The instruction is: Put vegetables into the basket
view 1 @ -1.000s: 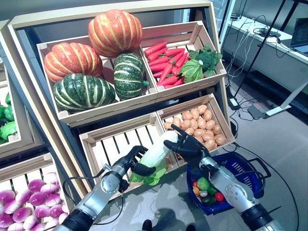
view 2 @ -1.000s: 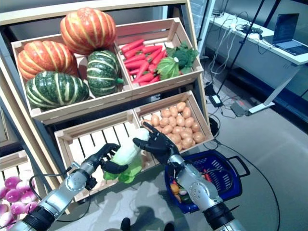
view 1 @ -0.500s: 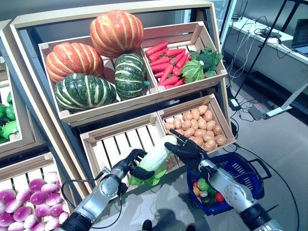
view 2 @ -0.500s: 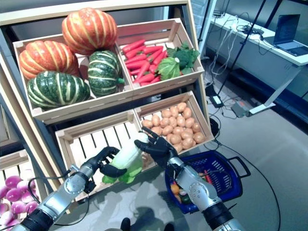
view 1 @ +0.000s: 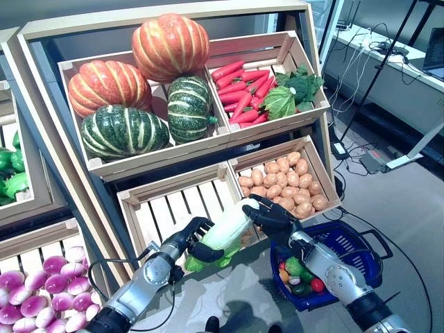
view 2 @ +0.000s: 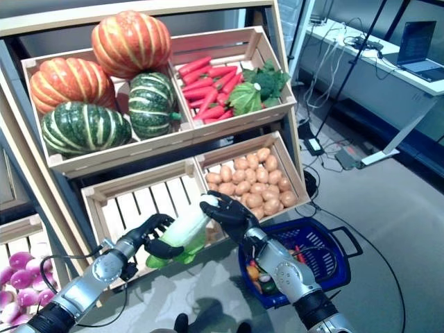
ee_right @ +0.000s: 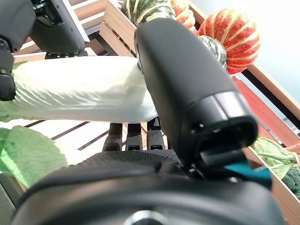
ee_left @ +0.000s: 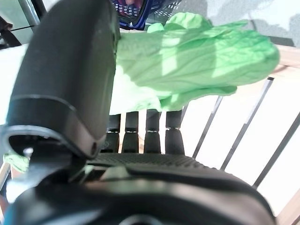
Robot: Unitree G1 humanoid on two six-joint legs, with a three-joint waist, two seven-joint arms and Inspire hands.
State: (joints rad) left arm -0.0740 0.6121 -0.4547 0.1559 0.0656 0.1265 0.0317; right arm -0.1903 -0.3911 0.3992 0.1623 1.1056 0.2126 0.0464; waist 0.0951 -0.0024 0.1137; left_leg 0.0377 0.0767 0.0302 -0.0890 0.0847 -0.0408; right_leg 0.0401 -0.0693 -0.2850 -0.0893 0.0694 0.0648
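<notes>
A napa cabbage (view 1: 226, 232), white at the stem and green at the leaves, hangs in front of the empty slatted crate (view 1: 163, 210). My left hand (view 1: 186, 241) is shut on its leafy lower end (ee_left: 197, 61), thumb (ee_left: 70, 84) over it and fingers beneath. My right hand (view 1: 275, 218) is curled round the white upper end (ee_right: 79, 89), with its thumb (ee_right: 183, 84) on top. The blue basket (view 1: 345, 241) stands on the floor under my right forearm and holds several small vegetables (view 1: 297, 275).
The wooden shelf carries crates of pumpkins (view 1: 121, 97), carrots (view 1: 243, 87) with leafy greens (view 1: 291, 90), and potatoes (view 1: 288, 180). Purple turnips (view 1: 35, 295) fill a crate at the lower left. A desk with cables (view 1: 388, 55) stands at the far right.
My right hand has closed in from an open spread onto the cabbage's white end. The cabbage, still in my left hand, has come down a little.
</notes>
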